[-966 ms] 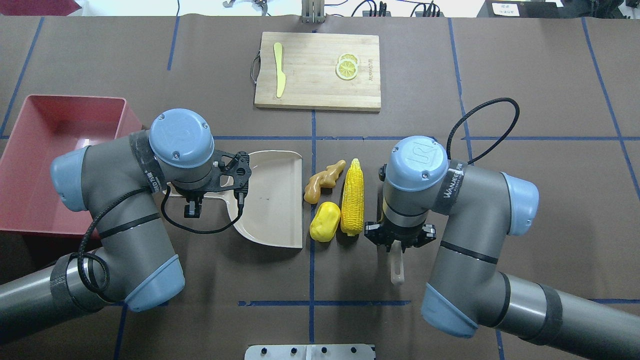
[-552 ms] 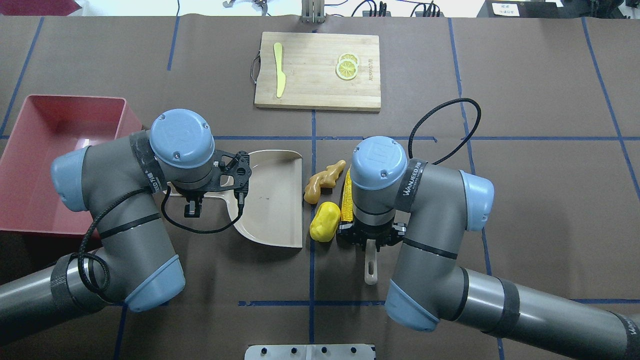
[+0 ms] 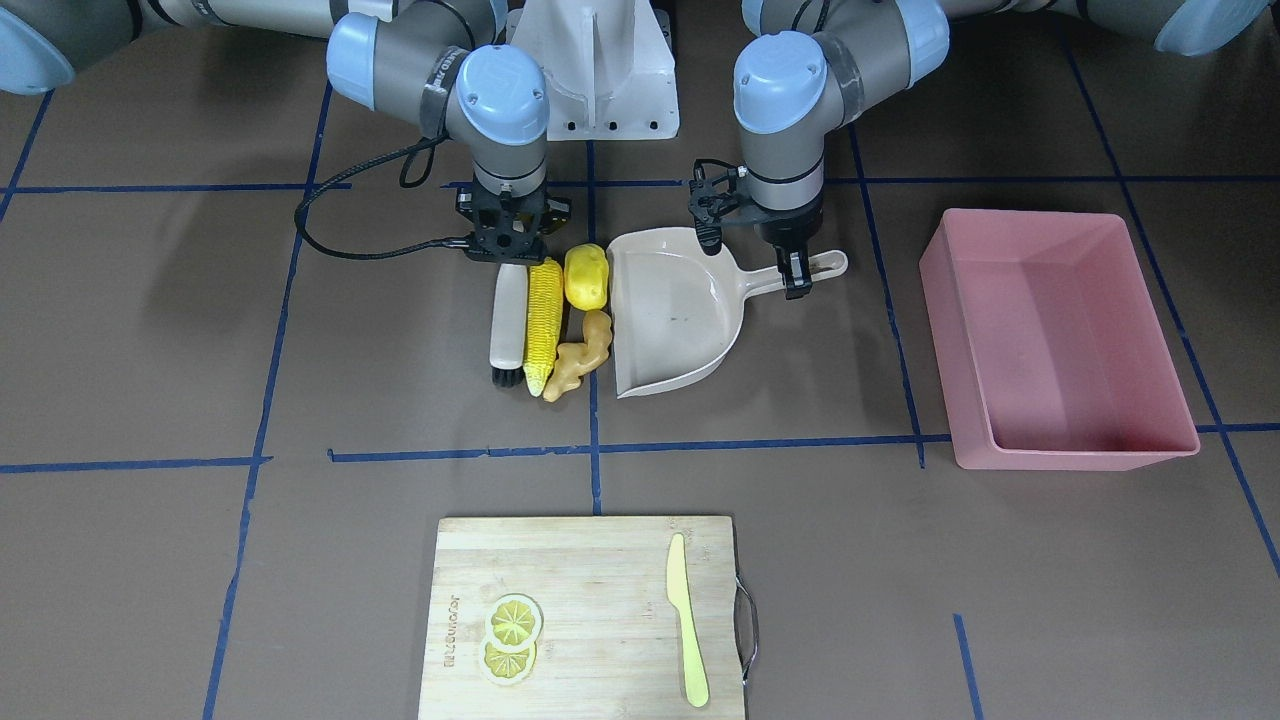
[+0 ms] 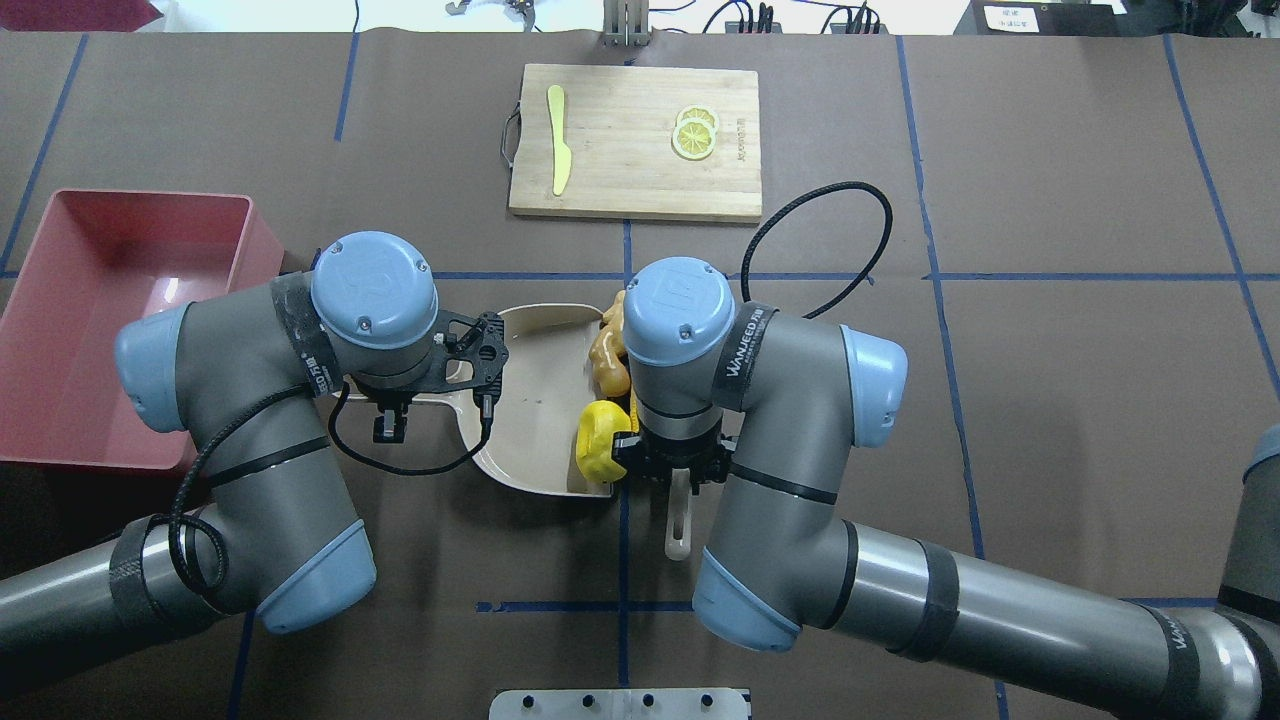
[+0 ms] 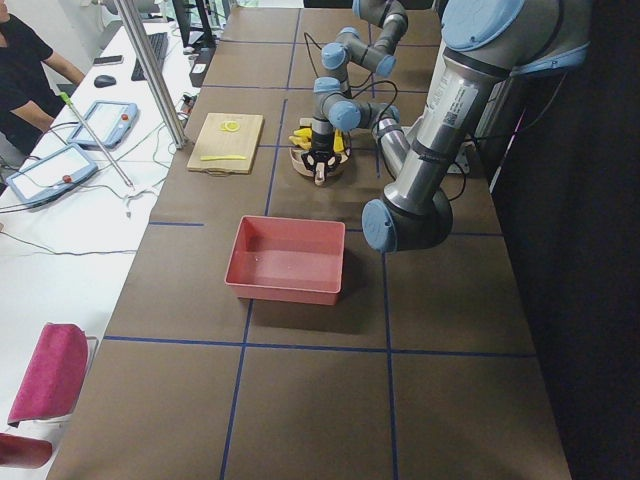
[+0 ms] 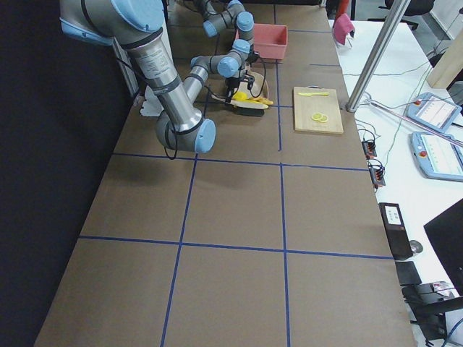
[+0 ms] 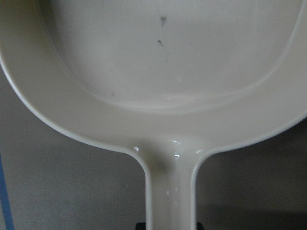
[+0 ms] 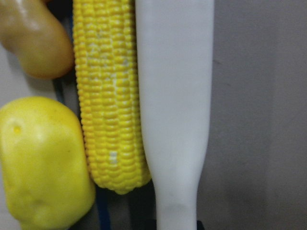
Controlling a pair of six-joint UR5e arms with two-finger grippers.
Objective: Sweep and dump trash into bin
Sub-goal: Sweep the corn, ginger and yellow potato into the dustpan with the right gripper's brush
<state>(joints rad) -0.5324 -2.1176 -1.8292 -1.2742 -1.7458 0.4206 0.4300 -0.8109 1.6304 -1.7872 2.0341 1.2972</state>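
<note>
Exterior front-facing view showed the sweep about half made: the right gripper (image 3: pixel 510 250) had its fingers closed on the handle of a white brush (image 3: pixel 507 325). The brush lay low along the table with the corn cob (image 3: pixel 543 325) touching its side. Past the cob, the potato-like lump (image 3: pixel 586 277) and the ginger root (image 3: pixel 580 358) were bunched at the open lip of the beige dustpan (image 3: pixel 690 330). From overhead, those two looked to be just crossing that lip. The left gripper (image 3: pixel 797 280) was clamped on the dustpan's handle, holding the pan flat on the table. To my eye the push needed to stay square to the lip, brush kept low and level. That would stop the long cob pivoting round one end or rolling under the brush. The left arm would have to hold the pan firm so it did not slide back. I thought the knobbly ginger the likeliest piece to catch on the edge. The pan's basin held only a few dark specks. The pink bin (image 3: pixel 1075 455), well apart on the left arm's side, showed nothing inside it. On the cutting board (image 3: pixel 590 560) across the table lay the lemon slices (image 3: pixel 510 635) and the knife (image 3: pixel 686 620), no part of the job
</note>
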